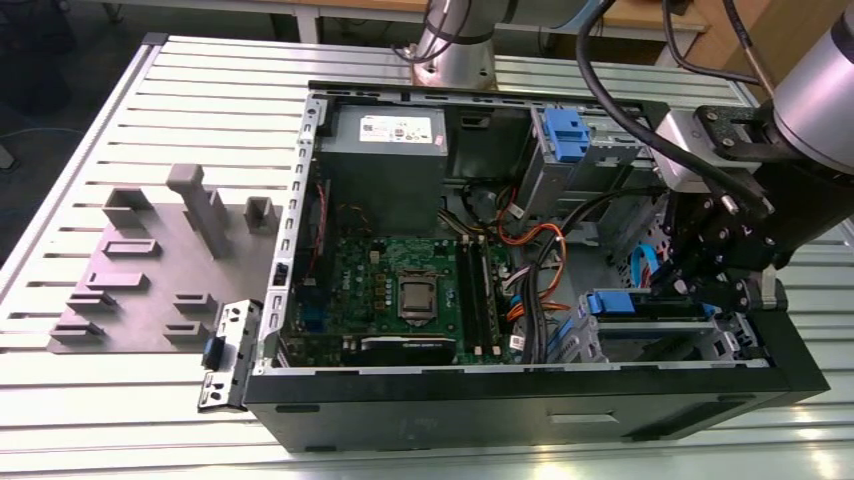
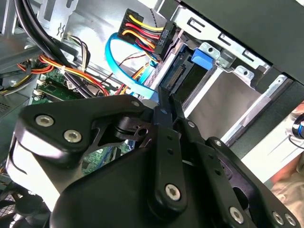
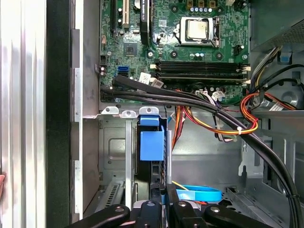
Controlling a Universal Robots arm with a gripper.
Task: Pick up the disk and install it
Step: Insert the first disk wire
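The disk (image 3: pixel 151 146) already stands on its edge in the metal drive cage (image 3: pixel 114 147) at the corner of the open computer case (image 1: pixel 534 400), and the pincer (image 3: pixel 160 202) is pressed together on its back edge, so little is left.

My arm is reaching down, gripper (image 1: pixel 714 290) pointing downward, fingers (image 3: pixel 159 202) pinching together, nearly closed.

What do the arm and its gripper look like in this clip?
The arm is a silver-grey rounded tube with black cables running along it. The gripper is matte black metal: flat linkage plates joined with silver screws, narrowing to slim fingers.
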